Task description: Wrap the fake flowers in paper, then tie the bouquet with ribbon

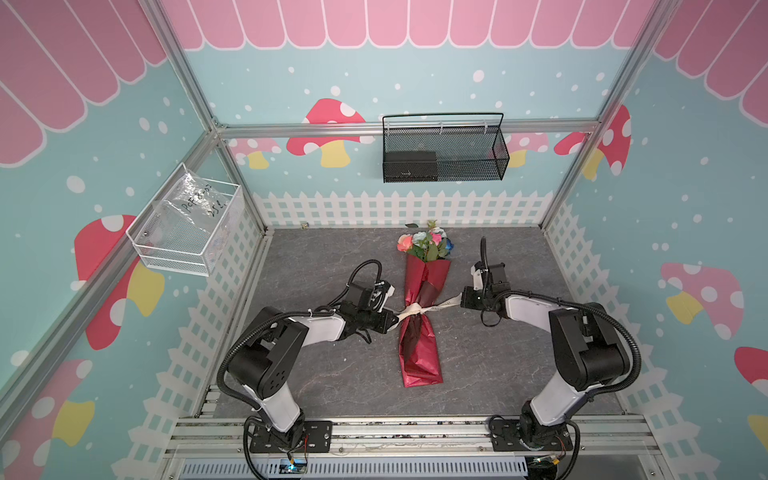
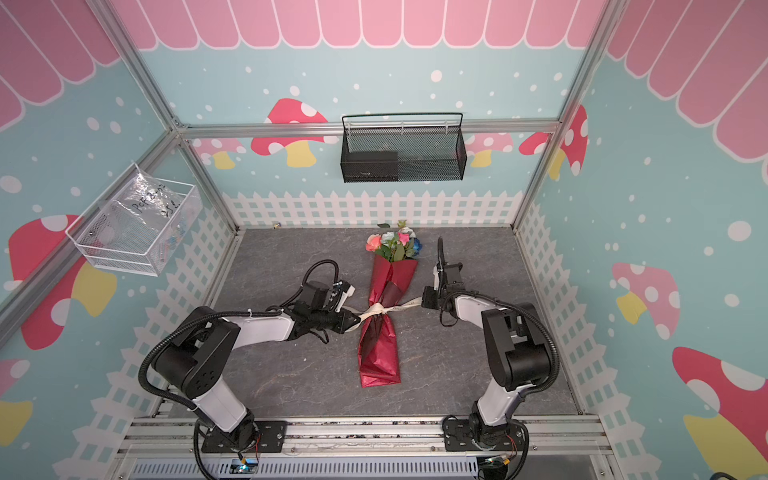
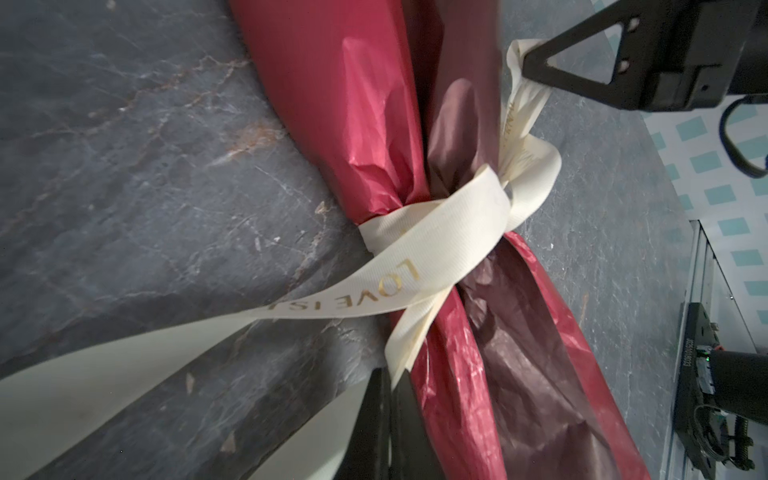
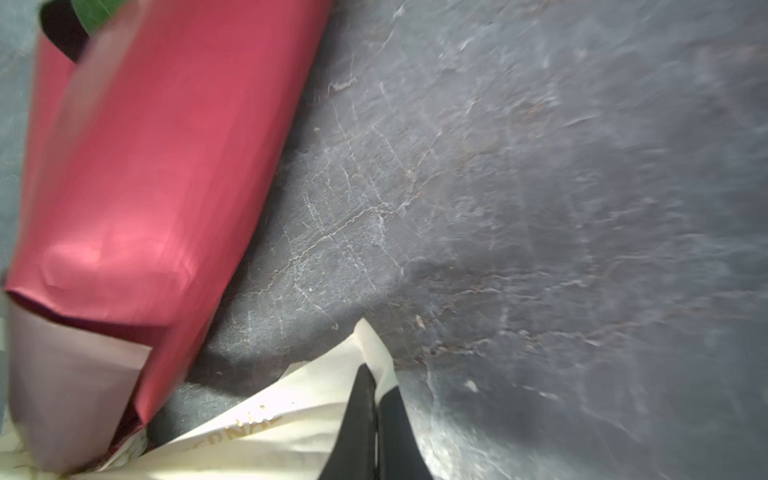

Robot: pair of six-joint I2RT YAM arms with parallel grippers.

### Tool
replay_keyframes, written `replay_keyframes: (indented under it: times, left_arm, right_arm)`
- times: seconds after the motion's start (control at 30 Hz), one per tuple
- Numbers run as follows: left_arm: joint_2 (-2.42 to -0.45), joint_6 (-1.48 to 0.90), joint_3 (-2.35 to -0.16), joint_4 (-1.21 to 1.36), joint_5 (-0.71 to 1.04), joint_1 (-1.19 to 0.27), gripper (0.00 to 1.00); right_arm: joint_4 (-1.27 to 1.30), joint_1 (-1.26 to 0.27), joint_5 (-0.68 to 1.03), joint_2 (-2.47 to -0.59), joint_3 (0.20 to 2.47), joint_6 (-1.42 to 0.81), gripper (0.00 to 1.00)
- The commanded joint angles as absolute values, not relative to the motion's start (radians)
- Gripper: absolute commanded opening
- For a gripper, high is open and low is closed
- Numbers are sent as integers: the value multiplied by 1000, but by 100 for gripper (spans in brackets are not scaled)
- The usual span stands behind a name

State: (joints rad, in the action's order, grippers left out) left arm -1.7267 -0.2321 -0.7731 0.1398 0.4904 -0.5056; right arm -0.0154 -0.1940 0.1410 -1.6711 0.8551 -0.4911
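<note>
Your left tool (image 1: 394, 319) and right tool (image 1: 461, 300) each pinch the cream lettered ribbon (image 1: 417, 309); pull apart evenly, cinching the red-wrapped bouquet of fake flowers (image 1: 419, 357) between them.

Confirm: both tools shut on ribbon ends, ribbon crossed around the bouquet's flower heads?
Wrong on one point: the ribbon is crossed around the middle of the bouquet's red wrapping, not the flower heads; both top views show it. The left tool and right tool are each shut on a ribbon end.
</note>
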Motion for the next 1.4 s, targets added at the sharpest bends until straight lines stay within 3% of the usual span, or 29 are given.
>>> replay_keyframes:
  times: [0.0,0.23,0.37,0.5,0.6,0.83,0.93,1.03,1.1,1.23,1.27,1.37]
  left_arm:
    - [-1772,-249,-774,14,389,-493,0]
    - [-1800,-313,-799,151,445,-544,0]
    - [-1798,-363,-829,219,507,-564,19]
    - [-1781,-409,-834,247,550,-564,40]
    - [-1744,-442,-813,274,538,-561,47]
    - [-1579,-499,-740,260,444,-520,62]
    - [-1435,-517,-683,224,354,-492,72]
    - [-1252,-511,-638,115,203,-467,91]
    - [-1104,-488,-617,4,57,-460,97]
    - [-844,-433,-545,-136,-222,-442,99]
    - [-783,-418,-511,-139,-302,-439,99]
    - [-622,-399,-378,-73,-482,-428,99]
  right_arm:
    - [-55,-88,-141,-1621,826,-450,0]
    - [-13,-69,51,-1543,789,-407,0]
    - [43,-72,189,-1468,755,-403,7]
    - [56,-74,297,-1413,742,-400,29]
    - [58,-73,351,-1376,740,-392,39]
    - [-40,-73,250,-1336,821,-340,44]
    - [-90,-72,171,-1277,826,-344,45]
    - [-130,-72,54,-1188,797,-361,51]
    - [-139,-70,-41,-1110,757,-374,59]
    - [-110,-68,-207,-975,663,-390,81]
    - [-70,-69,-224,-946,627,-369,99]
    - [58,-68,-278,-859,511,-334,100]
